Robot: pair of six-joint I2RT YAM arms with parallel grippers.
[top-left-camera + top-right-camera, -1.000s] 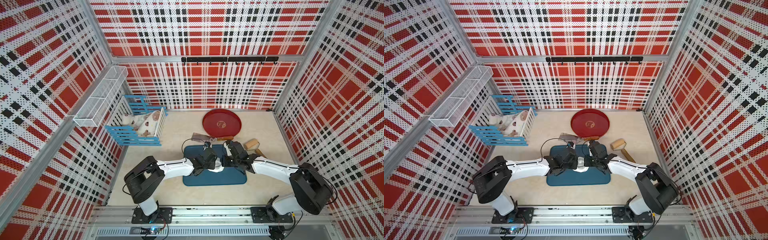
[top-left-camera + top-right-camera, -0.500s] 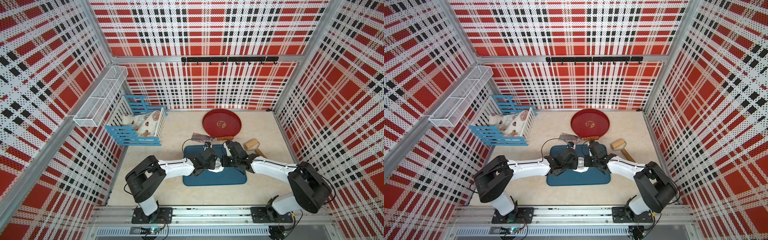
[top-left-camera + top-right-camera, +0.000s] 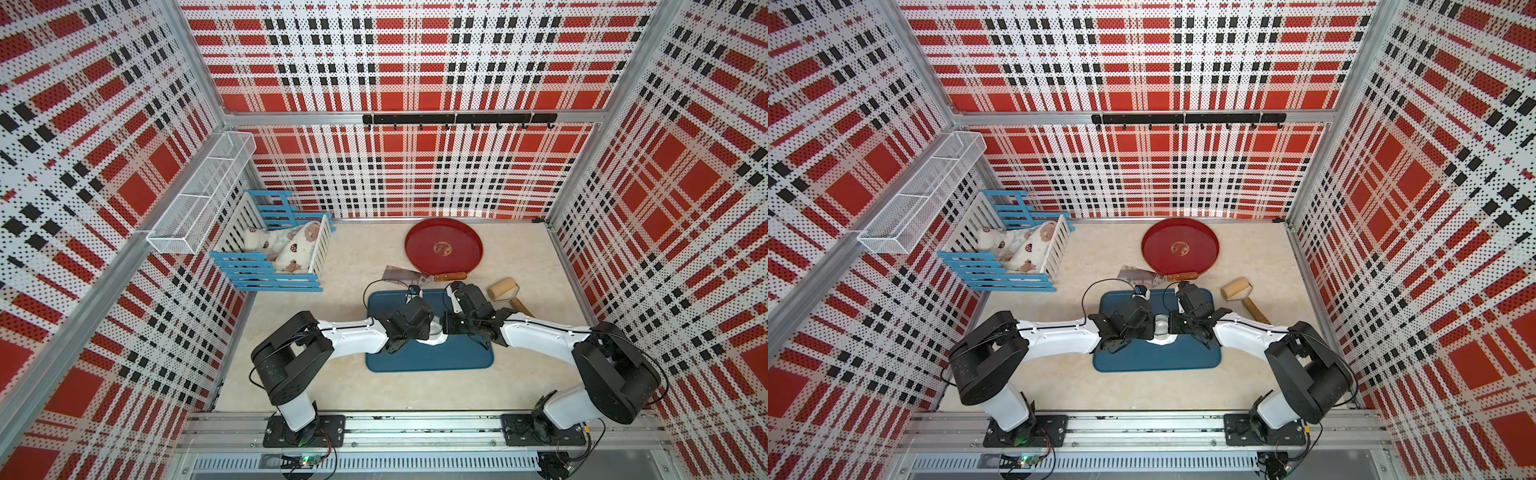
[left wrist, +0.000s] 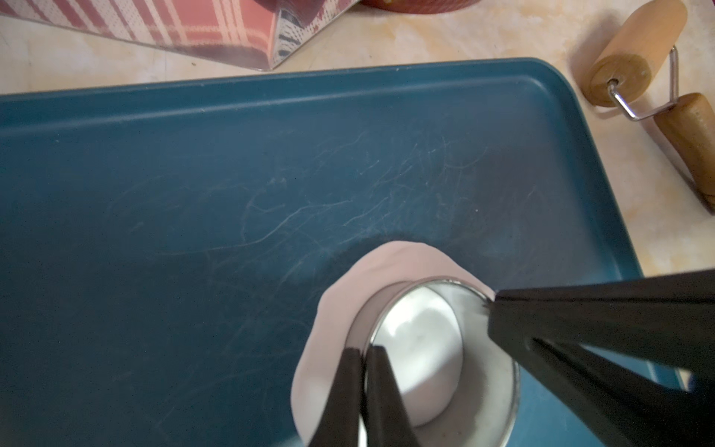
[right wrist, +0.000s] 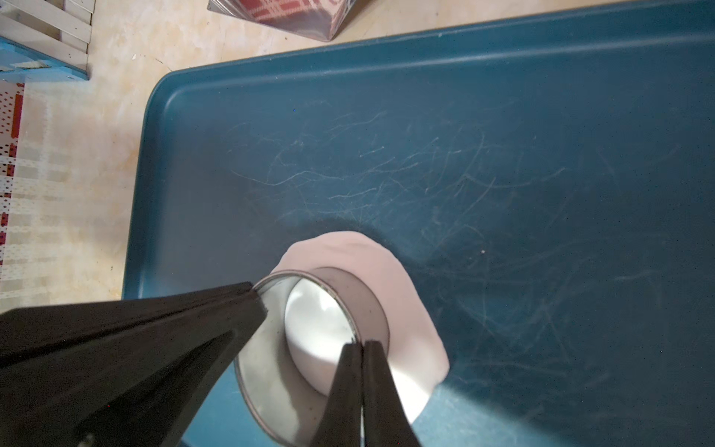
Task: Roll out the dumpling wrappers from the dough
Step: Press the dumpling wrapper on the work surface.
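Nothing we list below has visibly shifted since a second ago; both arms stay low over the tray, claws tip to tip.

1. Dough (image 4: 402,263): flat white sheet with a wavy edge. It lies on the blue tray (image 4: 232,193), directly beneath the tips of both claws.

2. Steel cup (image 4: 483,387): stands upright on the dough, between the two claws. White shows down inside it; we cannot tell whether a disc is cut free there.

3. Left claw (image 4: 363,352): closed, pinching the cup's rim, with one finger inside the wall and one outside.

4. Right claw (image 5: 363,346): closed the same way on the opposite side of the rim, facing the left claw across the cup.

5. Wooden roller (image 3: 503,288): on the table off the tray, out past the right claw's outer side and apart from it. Its handle points back toward the right arm.

6. Cleaver (image 3: 405,274): flat on the table just past the tray's far edge, ahead of the left claw. Its wooden handle lies beside the red round tray (image 3: 444,249).

7. Red round tray: farther ahead of both claws, near the back wall.

8. Blue-and-white cot (image 3: 270,257): holds a doll, well off to the left claw's outer side by the left wall. We note a white wire basket (image 3: 199,208) on the wall above it.
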